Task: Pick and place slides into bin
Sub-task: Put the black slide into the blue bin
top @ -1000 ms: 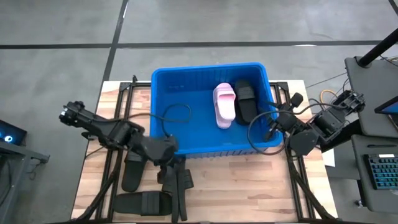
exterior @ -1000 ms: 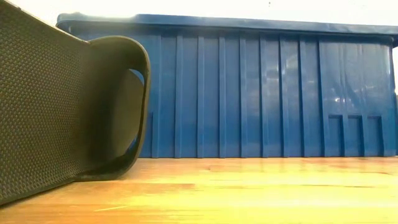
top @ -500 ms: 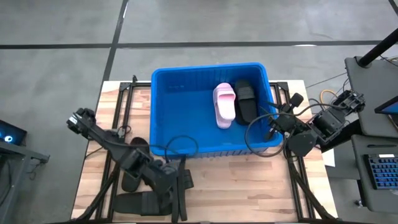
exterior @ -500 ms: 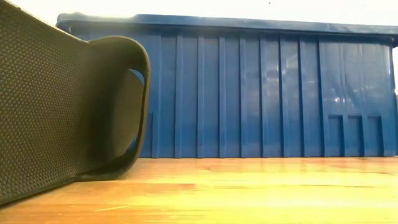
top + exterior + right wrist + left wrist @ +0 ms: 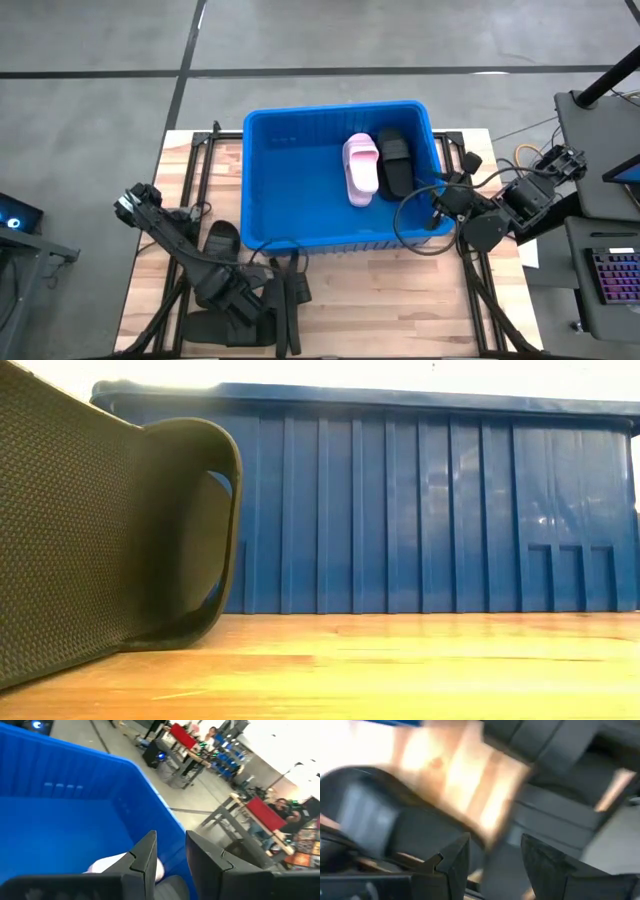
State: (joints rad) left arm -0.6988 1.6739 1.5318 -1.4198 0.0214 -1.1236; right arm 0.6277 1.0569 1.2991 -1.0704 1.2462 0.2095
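The blue bin (image 5: 262, 190) stands at the table's middle, with a pale pink slide (image 5: 360, 168) and a black slide (image 5: 394, 162) lying inside it, soles down. Two more black slides lie on the wood at the near left, one (image 5: 218, 238) partly under my left arm and one (image 5: 222, 326) at the near edge. My left gripper (image 5: 262, 303) is open over these slides and shows blurred in its wrist view (image 5: 492, 850). My right gripper (image 5: 436, 208) is open and empty at the bin's right rim and shows in its wrist view (image 5: 170, 845).
Two other black slides stand on their sides on the table beside my left gripper. In the low view a black slide (image 5: 100, 540) stands close in front of the bin's ribbed wall (image 5: 420, 510). Bare wood (image 5: 390, 300) lies at the near right.
My left gripper has swung away from the bin's near left corner toward the table's near edge and down over the black slides. My right arm and the slides have kept still.
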